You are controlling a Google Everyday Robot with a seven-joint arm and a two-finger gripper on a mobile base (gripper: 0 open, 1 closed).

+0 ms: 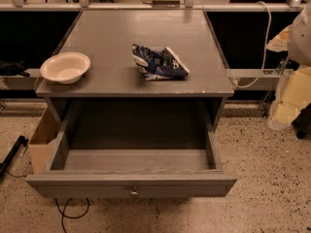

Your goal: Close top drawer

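The top drawer (136,160) stands pulled far out of the grey cabinet toward me. Its hollow shows nothing inside, and its flat front sits at 6 o'clock in the view with the small round knob (133,193) at its centre. Above it is the worktop (121,38), which carries a white bowl (65,67) at about 10 o'clock and a crumpled blue-and-white packet (158,62) near the middle. Neither overhangs the drawer.

A cardboard box (43,140) stands just beside the drawer's left wall. A dark cable (73,215) loops on the floor under the front's left end.

The gripper (295,98) looks to be the pale, blocky shape at the far 3 o'clock edge, well apart from the drawer. Its fingers are wide apart.

By my reckoning the closing has not begun and the approach comes first. The next move calls for bringing the gripper round to the drawer front near the knob. It should then push straight toward 12 o'clock, squarely, so the wide drawer does not skew and jam on its runners.
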